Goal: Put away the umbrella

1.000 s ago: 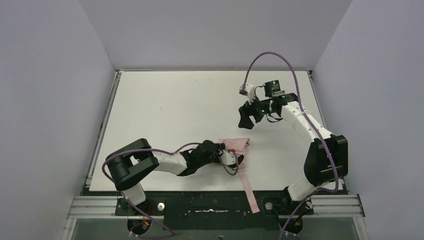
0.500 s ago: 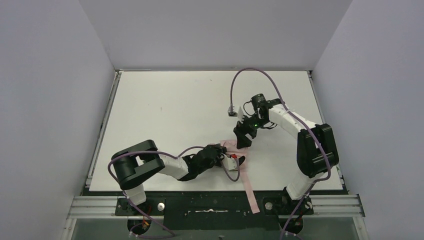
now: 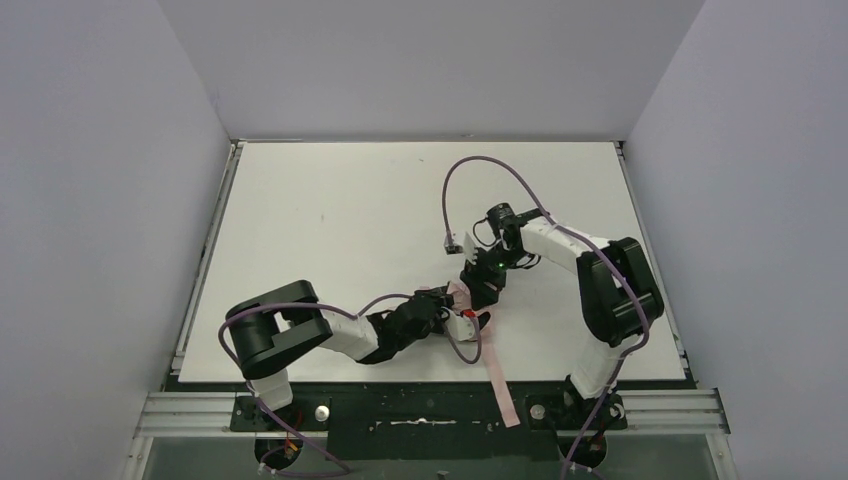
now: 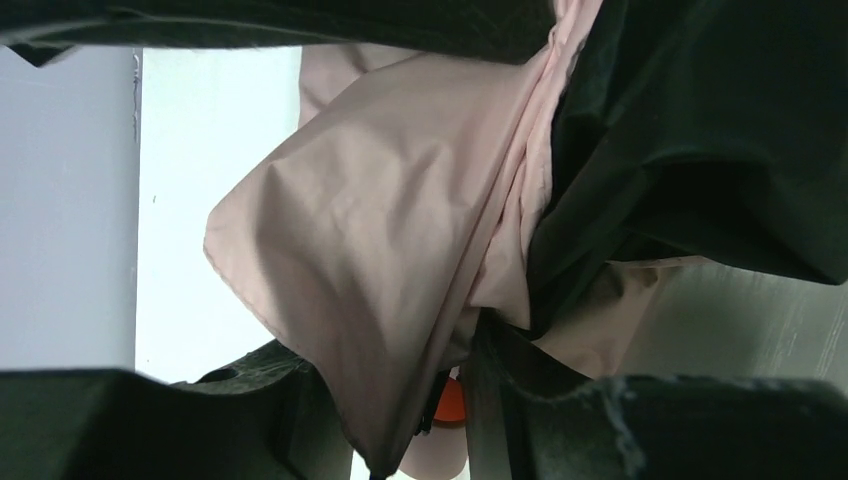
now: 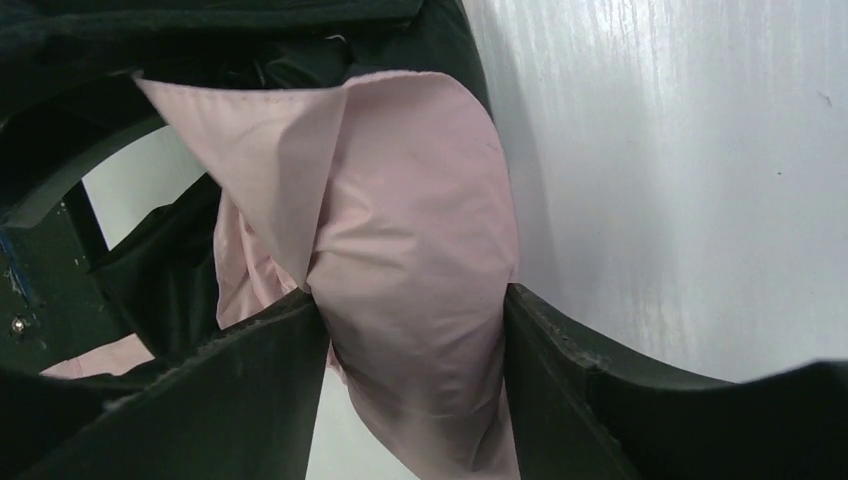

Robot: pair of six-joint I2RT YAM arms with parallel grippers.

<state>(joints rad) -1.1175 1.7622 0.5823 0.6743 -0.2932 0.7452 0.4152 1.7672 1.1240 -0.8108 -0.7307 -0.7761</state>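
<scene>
Low along the near edge of the table, the left arm lies stretched toward the right. The left gripper is clamped on the umbrella. Its wrist view shows pale pink cloth and the black inner side of the canopy bunched between the dark fingers. The umbrella rests on the table close to the near edge, a little right of its middle, mostly hidden from above by the two grippers.

Just beyond it, the right gripper has its fingers pressed against either side of a puffed pink fold, pinching cloth alone; no rib or shaft shows between them. Further right, a pink strip trails from the bundle and hangs over the near edge.

The grip looks risky. With only loose fabric held, a pull could slide the fold out of the jaws or drag the canopy open rather than gather it. The two grippers sit almost touching, so a tuck or twist might knock one against the other. The hanging strip could snag on the frame below if the bundle is lifted or turned.
</scene>
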